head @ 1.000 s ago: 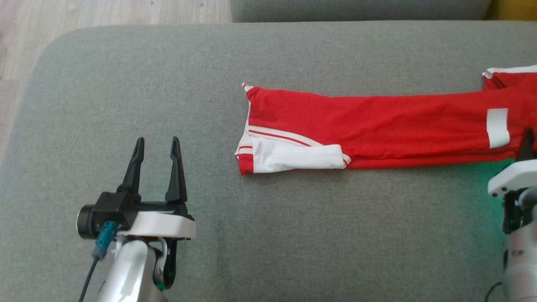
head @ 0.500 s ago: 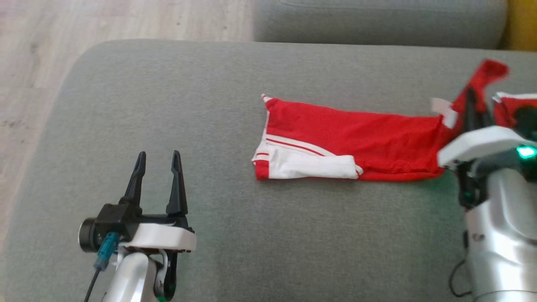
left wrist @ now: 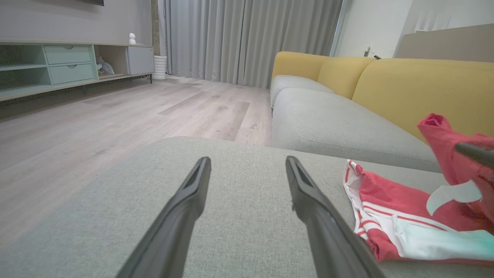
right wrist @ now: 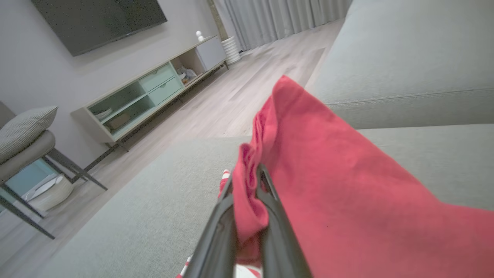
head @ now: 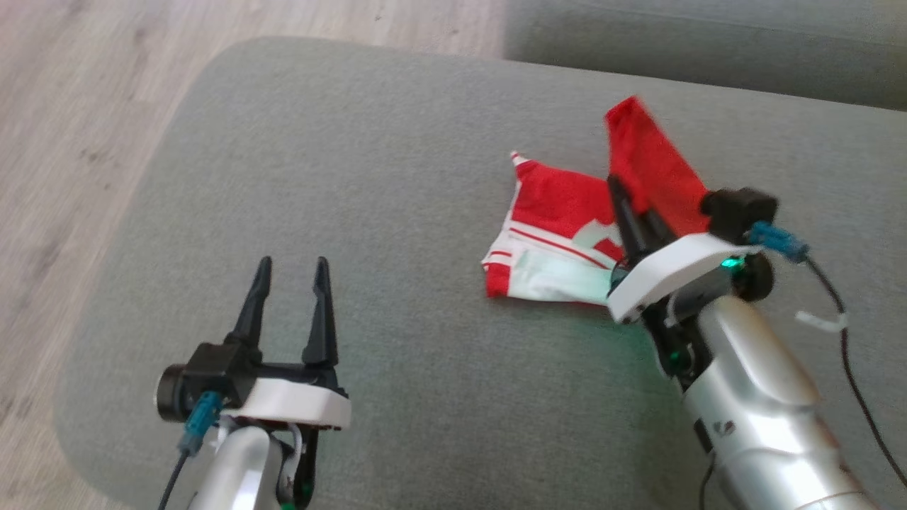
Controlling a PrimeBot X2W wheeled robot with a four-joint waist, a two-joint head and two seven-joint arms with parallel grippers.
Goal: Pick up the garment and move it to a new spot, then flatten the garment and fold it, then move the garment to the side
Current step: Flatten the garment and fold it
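Note:
The garment (head: 553,212) is red with white stripes and lies on the grey cushion (head: 354,177), right of centre in the head view. My right gripper (head: 618,185) is shut on one red end, holding it lifted as a flap above the flat part. In the right wrist view the red garment (right wrist: 347,185) bunches between the fingers of the right gripper (right wrist: 247,175). My left gripper (head: 292,263) stands open over bare cushion to the garment's left, holding nothing. In the left wrist view the left gripper (left wrist: 247,160) has the garment (left wrist: 389,208) off to its right.
The cushion's rounded edge (head: 163,142) drops to wooden floor (head: 71,106) on the left. A second grey seat (head: 708,35) lies behind, with a yellow backrest (left wrist: 417,85). A low media cabinet (left wrist: 58,65) stands across the room.
My right gripper has carried the garment's right end up and leftward, over the striped left end. The head camera has turned, shifting the whole picture. The left gripper stays open but has moved a little leftward.

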